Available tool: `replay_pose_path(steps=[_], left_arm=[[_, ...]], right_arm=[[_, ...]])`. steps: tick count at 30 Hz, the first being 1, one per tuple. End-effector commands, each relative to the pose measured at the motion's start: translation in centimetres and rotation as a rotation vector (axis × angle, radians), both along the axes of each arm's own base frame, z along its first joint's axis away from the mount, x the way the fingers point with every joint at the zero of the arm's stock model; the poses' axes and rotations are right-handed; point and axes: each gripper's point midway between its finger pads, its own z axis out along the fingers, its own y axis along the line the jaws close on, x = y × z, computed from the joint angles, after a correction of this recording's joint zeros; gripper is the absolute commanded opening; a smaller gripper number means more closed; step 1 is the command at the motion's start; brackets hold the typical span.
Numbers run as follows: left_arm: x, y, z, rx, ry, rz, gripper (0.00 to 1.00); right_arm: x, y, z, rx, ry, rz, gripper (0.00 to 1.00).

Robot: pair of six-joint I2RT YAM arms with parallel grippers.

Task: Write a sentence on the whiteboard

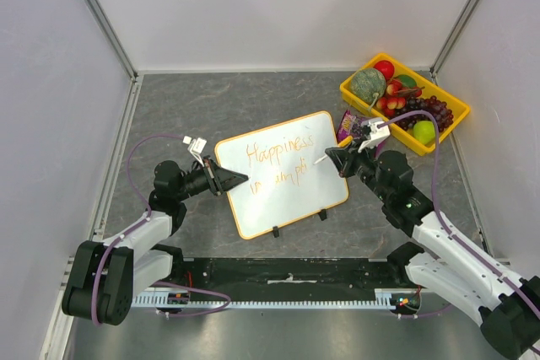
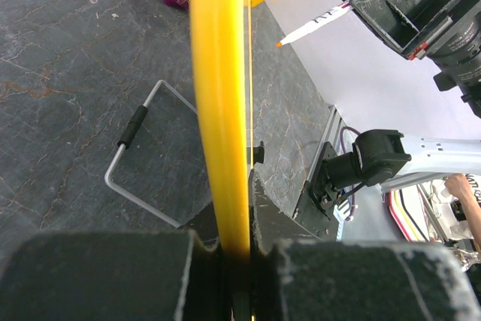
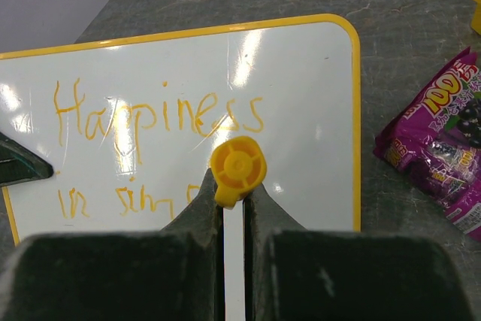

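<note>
L end effector point(image 2: 234, 244) pinches whiteboard point(image 1: 287, 204) rim, R end effector point(image 3: 234, 189) grips marker point(image 3: 237, 167); wire loop point(image 2: 131, 127) visible L-wrist only.

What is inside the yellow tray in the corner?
Fruit fills the yellow tray: a red apple, a grey-green melon, dark grapes and a green apple. The tray's floor is hidden under the fruit.

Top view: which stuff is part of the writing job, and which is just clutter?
In the job: whiteboard; orange sentence on it; marker; left hand clamping the board's edge; right hand holding the marker.
Lying about: yellow tray; fruit in it; purple snack packet beside the board.
</note>
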Motion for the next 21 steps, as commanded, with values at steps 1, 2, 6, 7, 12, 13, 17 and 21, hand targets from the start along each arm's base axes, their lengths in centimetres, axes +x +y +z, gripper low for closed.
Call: replay_pose_path(steps=[1, 2, 6, 7, 12, 13, 17, 21], left_arm=[[-0.2, 0.6, -3.0, 0.105, -0.03, 0.007, 0.02], [-0.2, 0.6, -2.9, 0.103, -0.032, 0.007, 0.02], [-0.2, 0.6, -2.9, 0.104, -0.033, 0.005, 0.02], [-0.2, 0.6, -2.9, 0.103, -0.032, 0.004, 0.02], [-0.2, 0.6, -2.9, 0.103, -0.032, 0.005, 0.02], [-0.2, 0.7, -2.9, 0.104, -0.03, 0.008, 0.02], [-0.2, 0.6, -2.9, 0.103, -0.03, 0.009, 0.02], [-0.2, 0.6, -2.9, 0.104, -0.03, 0.008, 0.02]], right_arm=[[0.2, -0.2, 1.3, 0.001, -0.031, -0.001, 0.0], [0.3, -0.3, 1.1, -0.001, -0.025, -0.006, 0.0], [0.5, -0.4, 0.4, -0.002, -0.005, 0.006, 0.0], [0.6, -0.4, 0.4, 0.002, -0.004, 0.007, 0.0], [0.9, -0.3, 0.9, 0.035, -0.011, 0.008, 0.0], [1.0, -0.2, 0.8, 0.039, -0.011, 0.009, 0.0], [1.3, 0.2, 0.6, 0.047, -0.002, 0.02, 0.0], [1.5, 0.5, 0.6, 0.06, -0.006, 0.027, 0.0]])
